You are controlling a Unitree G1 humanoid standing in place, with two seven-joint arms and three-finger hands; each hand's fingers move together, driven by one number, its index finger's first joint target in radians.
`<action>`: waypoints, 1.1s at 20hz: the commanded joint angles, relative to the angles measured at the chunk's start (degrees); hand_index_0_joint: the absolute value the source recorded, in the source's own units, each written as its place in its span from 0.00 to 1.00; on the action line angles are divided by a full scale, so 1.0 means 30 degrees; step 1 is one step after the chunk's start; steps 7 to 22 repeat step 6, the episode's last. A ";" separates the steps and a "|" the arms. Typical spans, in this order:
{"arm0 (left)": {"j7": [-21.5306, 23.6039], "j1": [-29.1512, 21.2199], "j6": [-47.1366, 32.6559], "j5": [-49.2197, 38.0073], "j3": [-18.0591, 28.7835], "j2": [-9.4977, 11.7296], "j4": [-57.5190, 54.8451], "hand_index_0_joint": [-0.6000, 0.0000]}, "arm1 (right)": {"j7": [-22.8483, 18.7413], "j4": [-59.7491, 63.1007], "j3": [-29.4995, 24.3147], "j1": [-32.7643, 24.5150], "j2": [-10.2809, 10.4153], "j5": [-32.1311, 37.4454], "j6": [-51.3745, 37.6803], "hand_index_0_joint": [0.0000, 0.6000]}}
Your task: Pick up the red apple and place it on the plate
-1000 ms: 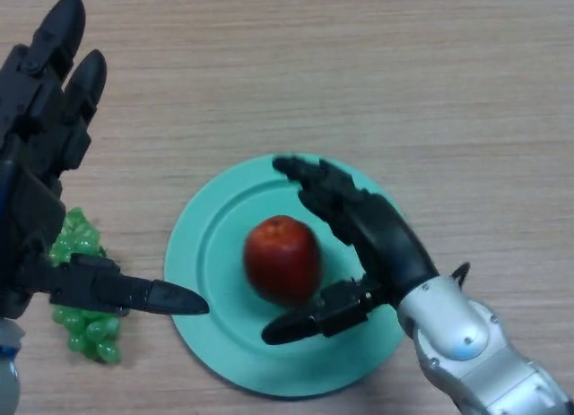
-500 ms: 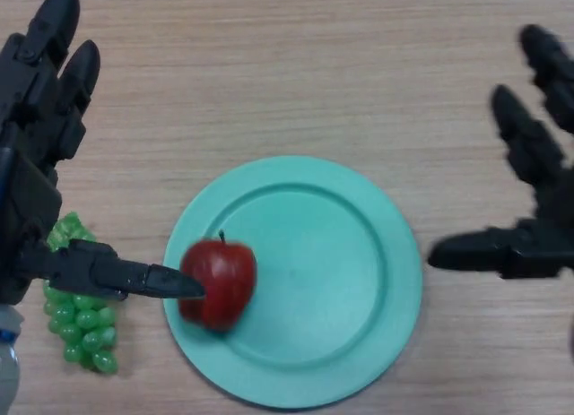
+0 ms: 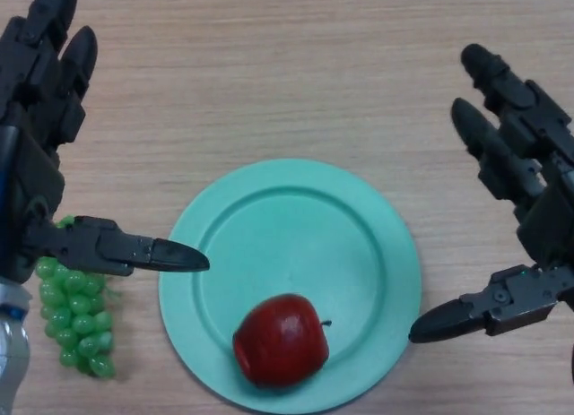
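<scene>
The red apple lies on the teal plate, near the plate's front rim, stem pointing right. My left hand hangs at the view's left with straight fingers and its thumb stretched toward the plate's left rim; it holds nothing. At the right edge my right hand is spread open too, its thumb pointing at the plate's right rim, well apart from the apple.
A bunch of green grapes lies on the wooden table left of the plate, partly under my left thumb.
My right hand let go of the apple and drew back to the right. The apple rolled to the plate's left edge, then to its front rim. The left hand stayed put.
</scene>
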 commanded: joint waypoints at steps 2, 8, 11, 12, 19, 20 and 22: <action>-0.0270 -0.0351 -0.2039 0.0443 0.0740 0.0662 -0.0602 1.00 | -0.0660 -0.1151 -0.0933 -0.0353 -0.0110 0.0669 -0.3809 0.00; -0.0321 -0.0465 -0.1946 0.0613 0.0801 0.0764 -0.0680 1.00 | -0.0835 -0.1801 -0.1864 -0.0510 -0.0241 0.2106 -0.2823 0.00; -0.0321 -0.0465 -0.1946 0.0613 0.0801 0.0764 -0.0680 1.00 | -0.0835 -0.1801 -0.1864 -0.0510 -0.0241 0.2106 -0.2823 0.00; -0.0321 -0.0465 -0.1946 0.0613 0.0801 0.0764 -0.0680 1.00 | -0.0835 -0.1801 -0.1864 -0.0510 -0.0241 0.2106 -0.2823 0.00; -0.0321 -0.0465 -0.1946 0.0613 0.0801 0.0764 -0.0680 1.00 | -0.0835 -0.1801 -0.1864 -0.0510 -0.0241 0.2106 -0.2823 0.00; -0.0321 -0.0465 -0.1946 0.0613 0.0801 0.0764 -0.0680 1.00 | -0.0835 -0.1801 -0.1864 -0.0510 -0.0241 0.2106 -0.2823 0.00; -0.0321 -0.0465 -0.1946 0.0613 0.0801 0.0764 -0.0680 1.00 | -0.0835 -0.1801 -0.1864 -0.0510 -0.0241 0.2106 -0.2823 0.00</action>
